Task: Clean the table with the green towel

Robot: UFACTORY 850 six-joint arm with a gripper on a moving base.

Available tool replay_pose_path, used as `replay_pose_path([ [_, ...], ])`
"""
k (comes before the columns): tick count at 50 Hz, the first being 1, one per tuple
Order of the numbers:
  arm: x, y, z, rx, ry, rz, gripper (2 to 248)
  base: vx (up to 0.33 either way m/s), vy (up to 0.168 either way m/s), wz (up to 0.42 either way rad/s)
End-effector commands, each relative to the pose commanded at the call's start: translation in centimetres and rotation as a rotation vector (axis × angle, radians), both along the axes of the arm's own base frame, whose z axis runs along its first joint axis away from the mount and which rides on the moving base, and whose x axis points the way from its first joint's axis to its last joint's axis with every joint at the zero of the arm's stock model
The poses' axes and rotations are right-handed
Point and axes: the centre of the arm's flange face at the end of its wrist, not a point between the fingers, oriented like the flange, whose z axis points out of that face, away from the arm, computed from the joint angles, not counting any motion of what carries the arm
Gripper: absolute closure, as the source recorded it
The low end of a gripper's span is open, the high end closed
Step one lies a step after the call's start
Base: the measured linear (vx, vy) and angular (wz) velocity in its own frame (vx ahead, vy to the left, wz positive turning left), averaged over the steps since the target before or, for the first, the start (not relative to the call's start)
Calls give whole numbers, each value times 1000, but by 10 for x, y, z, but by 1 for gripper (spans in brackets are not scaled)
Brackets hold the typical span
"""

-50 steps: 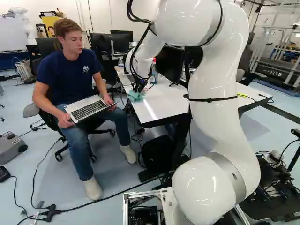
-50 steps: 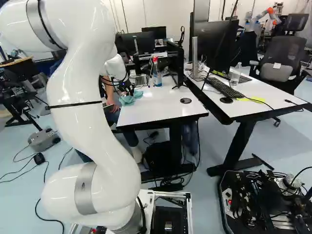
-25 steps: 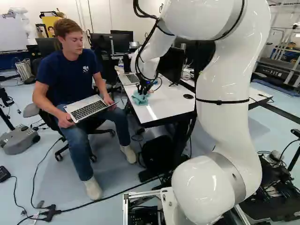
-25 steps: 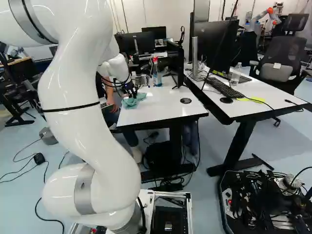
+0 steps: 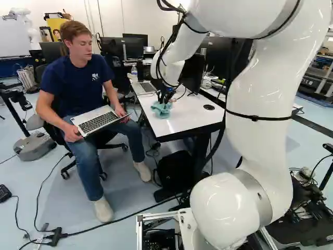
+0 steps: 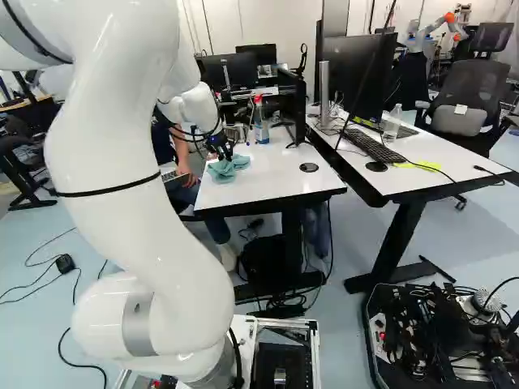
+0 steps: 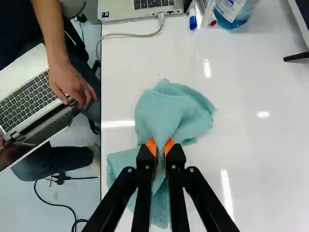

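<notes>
My gripper (image 5: 166, 97) is low over the white table (image 5: 195, 124), at the end near the seated person. In the wrist view the gripper (image 7: 161, 148) is shut on the green towel (image 7: 173, 108), its orange pads pinching a fold from both sides. Crumpled cloth spreads on the tabletop ahead of the fingers, and more of it lies beneath them. In the right base view the towel (image 6: 230, 167) rests near the table's left edge. The cloth hides part of the surface under it.
A person with a laptop (image 5: 99, 123) sits beside the table edge. On the table stand an open laptop (image 5: 144, 87), a bottle (image 6: 260, 123) and a monitor. A second desk (image 6: 438, 158) adjoins at the right. Another robot (image 6: 434, 31) stands far back.
The arm has shifted rightward in the left base view, dragging the gripped towel along the table, a little away from the person. A grey wheeled stand on the floor has rolled rightward there too.
</notes>
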Motion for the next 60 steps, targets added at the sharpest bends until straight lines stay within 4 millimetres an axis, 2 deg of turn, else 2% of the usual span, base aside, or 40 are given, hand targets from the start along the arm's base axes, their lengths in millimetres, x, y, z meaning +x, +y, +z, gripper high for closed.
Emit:
replay_pose_path([
  [10, -8, 0, 3, 0, -2, 1, 211, 0, 0, 0],
  [31, -40, -3, 4, -1, 9, 7, 211, 0, 0, 0],
  [60, -86, -25, 4, -3, 19, -25, 211, 0, 0, 0],
])
